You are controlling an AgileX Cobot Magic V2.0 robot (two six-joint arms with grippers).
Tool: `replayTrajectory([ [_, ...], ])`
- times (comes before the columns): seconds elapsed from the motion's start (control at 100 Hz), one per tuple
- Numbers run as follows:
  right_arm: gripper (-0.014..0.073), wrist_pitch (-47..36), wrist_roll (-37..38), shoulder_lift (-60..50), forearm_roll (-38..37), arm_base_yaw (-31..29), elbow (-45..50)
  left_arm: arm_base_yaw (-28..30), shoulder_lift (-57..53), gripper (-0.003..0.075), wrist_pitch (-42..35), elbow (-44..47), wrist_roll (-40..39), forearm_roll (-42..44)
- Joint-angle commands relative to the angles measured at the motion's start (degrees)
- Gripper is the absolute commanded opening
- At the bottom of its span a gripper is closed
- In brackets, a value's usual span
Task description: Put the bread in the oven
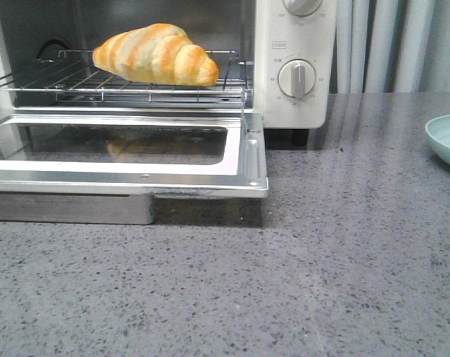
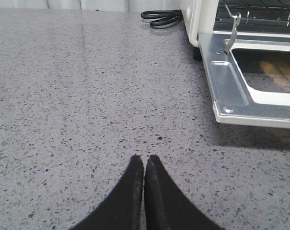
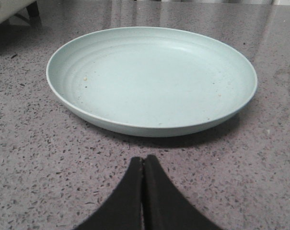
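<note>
The bread (image 1: 156,54), a golden-orange croissant roll with cream stripes, lies on the wire rack (image 1: 76,83) inside the cream-white oven (image 1: 295,44). The oven's glass door (image 1: 243,160) hangs open and flat, and the bread's reflection shows in the glass. Neither arm appears in the front view. My left gripper (image 2: 144,159) is shut with nothing in it, low over the grey counter to the left of the open door (image 2: 231,91). My right gripper (image 3: 144,159) is also shut and empty, just short of the pale green dish (image 3: 149,79).
The pale green dish (image 1: 446,137) sits at the counter's right edge, empty. A black cable (image 2: 160,17) lies coiled on the counter beside the oven's left side. Two round dials (image 1: 297,77) are on the oven's right panel. Curtains hang behind.
</note>
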Motion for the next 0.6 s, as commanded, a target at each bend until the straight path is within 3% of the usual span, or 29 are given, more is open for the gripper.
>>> replayTrajectory([
  [0.0, -0.0069, -1.54, -0.63, -1.25, 0.03, -0.30, 0.71, 0.12, -1.72, -0.0021, -2.89, 1.36, -0.33, -0.87],
  [0.59, -0.0069, -1.54, -0.63, -1.25, 0.03, -0.30, 0.71, 0.12, -1.72, -0.0021, -3.36, 1.36, -0.33, -0.87],
])
